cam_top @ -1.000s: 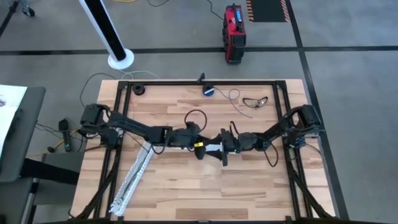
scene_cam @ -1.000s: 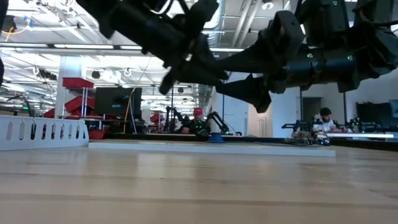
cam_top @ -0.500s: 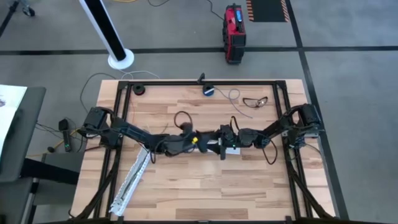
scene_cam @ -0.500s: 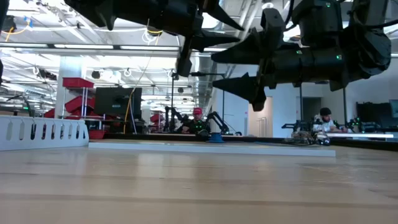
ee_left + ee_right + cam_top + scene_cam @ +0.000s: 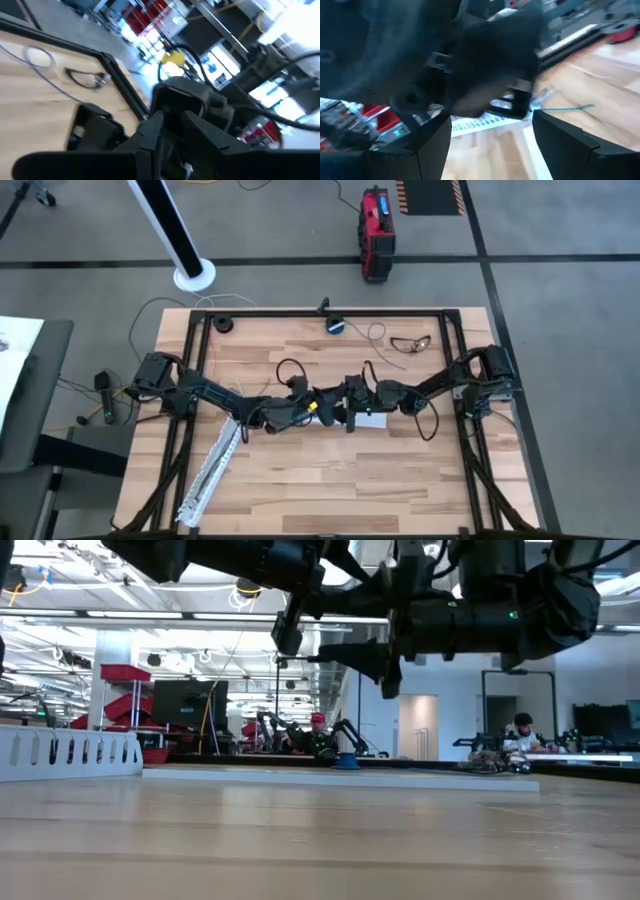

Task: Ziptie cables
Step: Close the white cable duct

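Observation:
Clear safety glasses with dark temples lie on the table's far right, also seen in the left wrist view (image 5: 87,79); no gripper touches them. Both arms meet above the table's middle. My left gripper (image 5: 322,402) points toward the table's right. My right gripper (image 5: 347,400) faces it, open (image 5: 490,145), with the left arm's head filling the view between its fingers. In the low view both grippers hang well above the tabletop (image 5: 320,840). Whether the two grippers touch is hidden.
Long white perforated strips (image 5: 210,470) lie slanting at the near left. A small round blue-black device (image 5: 335,326) with a pale cord sits at the far edge. A dark frame (image 5: 320,312) runs around the table. Bare wood lies toward the near edge.
Both grippers have risen and shifted toward the table's far edge. My right gripper has moved toward the table's left, closing on my left gripper, whose arm has drawn back a little toward the left.

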`<state>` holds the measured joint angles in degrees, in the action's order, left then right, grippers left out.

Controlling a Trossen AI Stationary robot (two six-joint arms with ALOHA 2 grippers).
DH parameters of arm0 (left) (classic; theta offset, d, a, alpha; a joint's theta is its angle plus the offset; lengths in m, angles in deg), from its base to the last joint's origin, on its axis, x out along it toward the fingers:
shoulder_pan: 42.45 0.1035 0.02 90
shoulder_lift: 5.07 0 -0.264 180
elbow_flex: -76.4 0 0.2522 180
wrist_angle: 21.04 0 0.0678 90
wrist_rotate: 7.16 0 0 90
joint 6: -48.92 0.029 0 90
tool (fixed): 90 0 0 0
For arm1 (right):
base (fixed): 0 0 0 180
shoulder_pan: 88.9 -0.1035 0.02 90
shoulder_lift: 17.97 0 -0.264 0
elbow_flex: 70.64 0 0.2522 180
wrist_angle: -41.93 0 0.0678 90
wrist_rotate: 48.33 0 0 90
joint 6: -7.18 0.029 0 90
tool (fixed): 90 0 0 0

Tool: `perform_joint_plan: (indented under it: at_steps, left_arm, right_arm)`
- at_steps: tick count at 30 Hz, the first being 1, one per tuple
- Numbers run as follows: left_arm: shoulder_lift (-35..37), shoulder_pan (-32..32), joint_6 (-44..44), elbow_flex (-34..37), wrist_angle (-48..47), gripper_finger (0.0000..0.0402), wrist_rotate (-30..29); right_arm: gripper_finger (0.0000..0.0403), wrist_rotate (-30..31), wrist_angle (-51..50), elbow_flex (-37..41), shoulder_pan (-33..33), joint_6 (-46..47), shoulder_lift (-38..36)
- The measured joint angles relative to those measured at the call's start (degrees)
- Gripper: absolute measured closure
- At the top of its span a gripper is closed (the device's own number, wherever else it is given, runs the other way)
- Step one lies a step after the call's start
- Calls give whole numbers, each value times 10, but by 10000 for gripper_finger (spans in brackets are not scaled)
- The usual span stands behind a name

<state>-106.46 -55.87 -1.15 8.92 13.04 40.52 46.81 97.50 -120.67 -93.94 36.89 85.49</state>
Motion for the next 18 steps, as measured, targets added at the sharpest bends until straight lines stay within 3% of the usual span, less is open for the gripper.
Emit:
perform_joint_plan:
  at_steps: [8,12,18]
  left_arm:
    - [0,-2,-13,-3,33,332,6]
    - [0,-1,19,-31,24,332,21]
    - [0,-5,26,-85,-63,332,31]
  right_arm:
    - [133,-81,29,-11,17,-43,1]
    - [125,-160,50,-16,34,-65,1]
    - [55,-254,65,-24,54,-82,0]
